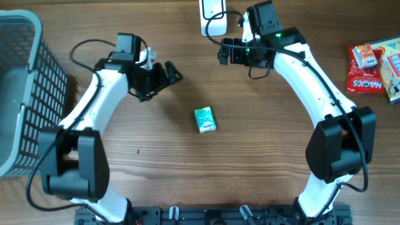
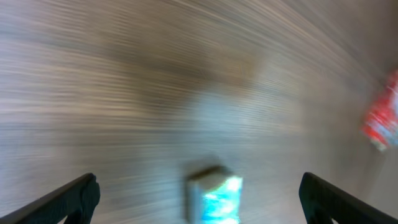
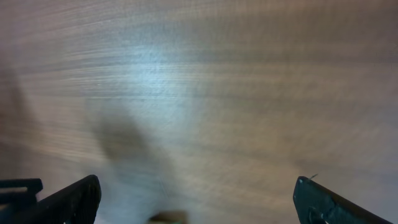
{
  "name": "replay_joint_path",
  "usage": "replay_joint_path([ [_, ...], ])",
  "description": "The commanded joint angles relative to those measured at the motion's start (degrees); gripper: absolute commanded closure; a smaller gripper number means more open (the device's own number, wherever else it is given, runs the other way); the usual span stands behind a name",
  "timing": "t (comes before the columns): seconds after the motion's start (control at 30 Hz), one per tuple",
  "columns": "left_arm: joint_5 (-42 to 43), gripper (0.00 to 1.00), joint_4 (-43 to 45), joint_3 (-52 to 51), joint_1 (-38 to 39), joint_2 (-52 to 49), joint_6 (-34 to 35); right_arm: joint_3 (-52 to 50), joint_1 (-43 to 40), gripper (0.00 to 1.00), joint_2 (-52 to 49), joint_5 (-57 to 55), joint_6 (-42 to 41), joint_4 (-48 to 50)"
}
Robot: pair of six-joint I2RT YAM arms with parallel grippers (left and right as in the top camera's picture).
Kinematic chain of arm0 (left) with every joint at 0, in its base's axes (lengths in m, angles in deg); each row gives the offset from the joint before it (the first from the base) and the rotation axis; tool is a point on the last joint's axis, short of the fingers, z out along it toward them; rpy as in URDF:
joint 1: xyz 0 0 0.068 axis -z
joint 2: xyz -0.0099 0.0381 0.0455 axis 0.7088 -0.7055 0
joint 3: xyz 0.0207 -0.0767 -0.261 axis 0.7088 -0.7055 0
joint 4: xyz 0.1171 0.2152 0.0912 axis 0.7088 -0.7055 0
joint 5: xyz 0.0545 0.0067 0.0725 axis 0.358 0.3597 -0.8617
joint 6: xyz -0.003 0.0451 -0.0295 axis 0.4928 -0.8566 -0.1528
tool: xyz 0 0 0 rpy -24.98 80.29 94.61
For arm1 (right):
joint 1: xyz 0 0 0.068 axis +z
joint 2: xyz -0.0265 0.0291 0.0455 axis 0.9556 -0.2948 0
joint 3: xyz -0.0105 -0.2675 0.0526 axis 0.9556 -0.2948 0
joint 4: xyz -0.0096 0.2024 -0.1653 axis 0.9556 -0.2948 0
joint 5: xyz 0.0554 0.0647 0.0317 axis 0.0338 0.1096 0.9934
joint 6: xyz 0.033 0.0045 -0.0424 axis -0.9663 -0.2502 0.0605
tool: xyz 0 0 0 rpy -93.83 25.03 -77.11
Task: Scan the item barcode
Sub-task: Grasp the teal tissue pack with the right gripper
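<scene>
The item, a small teal box (image 1: 205, 119), lies flat on the wooden table near its middle. My left gripper (image 1: 172, 73) hovers up and to the left of it, open and apart from it. In the blurred left wrist view the teal box (image 2: 215, 196) shows low in the frame, on the table between the two widely spread fingers (image 2: 73, 198) and touching neither. My right gripper (image 1: 224, 52) stands open at the far middle of the table, with only bare wood between its fingers (image 3: 69, 200). No barcode can be made out.
A white scanner (image 1: 212, 16) sits at the far edge, just beyond the right gripper. A grey mesh basket (image 1: 22, 94) fills the left side. Red snack packets (image 1: 370, 67) lie at the far right, seen blurred as a red packet (image 2: 382, 118).
</scene>
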Motion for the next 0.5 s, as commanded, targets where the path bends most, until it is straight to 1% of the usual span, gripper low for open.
replay_joint_path([
  [0.0,-23.2,0.0,-4.5,0.2,-0.4,0.5,6.4,0.0,0.5,0.0,-0.6,11.9,-8.6,-2.0],
  [0.03,-24.7,0.0,-5.1,0.2,-0.4,0.4,6.4,-0.1,1.2,0.01,-0.6,14.7,-5.5,-2.1],
  [0.07,-25.2,0.0,-5.3,0.2,-0.4,0.3,6.4,-0.1,2.4,0.0,-0.6,16.5,-0.7,-2.2],
  [0.1,-25.6,0.0,-5.3,0.2,-0.5,0.3,7.5,-0.1,4.4,0.0,-0.6,16.2,3.1,-2.9],
  [0.13,-26.9,0.0,-5.4,0.2,-0.7,0.3,11.6,-0.1,8.0,0.0,-0.6,10.8,4.2,-4.9],
  [0.17,-27.3,0.0,-5.7,0.2,-1.3,0.3,14.3,-0.3,10.3,0.0,-0.6,5.9,4.1,-6.2],
  [0.23,-27.3,0.0,-6.6,0.2,-2.4,0.3,15.4,-1.6,14.3,0.0,-0.6,-1.2,4.0,-7.1],
  [0.3,-27.3,0.0,-8.5,0.2,-3.0,0.3,15.3,-3.7,17.8,0.0,-0.6,-2.4,4.0,-6.7],
  [0.33,-27.3,0.0,-9.5,0.2,-3.0,0.3,14.6,-5.4,19.6,0.04,-0.6,-3.5,3.9,-6.4],
  [0.37,-27.8,0.0,-10.5,0.2,-3.0,0.3,13.5,-7.0,21.0,0.2,-0.6,-5.2,2.7,-5.9],
  [0.4,-29.9,0.0,-12.0,0.2,-3.1,0.3,13.3,-9.3,22.2,0.24,-0.6,-7.9,-1.7,-4.6],
  [0.47,-30.7,0.0,-12.3,0.0,-3.6,0.3,14.4,-13.8,22.9,0.41,-0.6,-8.9,-8.2,-1.6],
])
